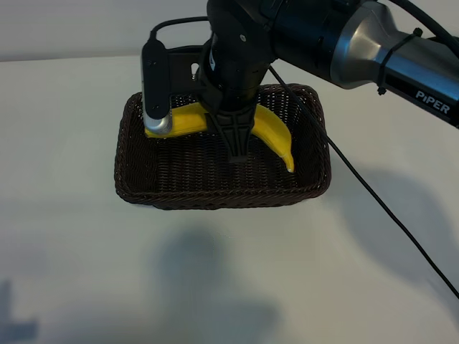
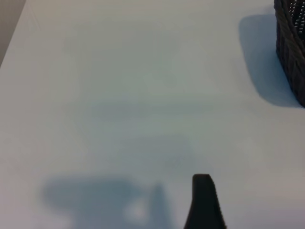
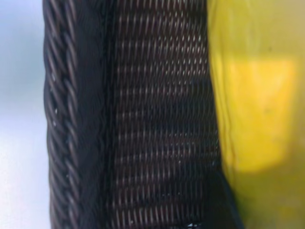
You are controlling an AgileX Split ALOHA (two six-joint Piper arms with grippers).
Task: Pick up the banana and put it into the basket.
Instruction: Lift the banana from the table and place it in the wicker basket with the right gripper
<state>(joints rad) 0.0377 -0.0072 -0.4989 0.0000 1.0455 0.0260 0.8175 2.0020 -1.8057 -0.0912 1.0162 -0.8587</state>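
One banana (image 1: 276, 132); one basket (image 1: 215, 195)

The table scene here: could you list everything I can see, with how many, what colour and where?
banana: one, bright yellow, held over the inside of the basket, its middle hidden behind the right pincer
basket: one, dark-brown woven wicker, mid-table, under the right arm
table: one, white, under everything
cable: one, black, hanging from the right arm and crossing the table to the basket's right
right pincer: one, black, pointing down into the basket and clamped on the banana
left pincer: one, black, only one fingertip showing in the left wrist view, parked above bare table away from the basket, open
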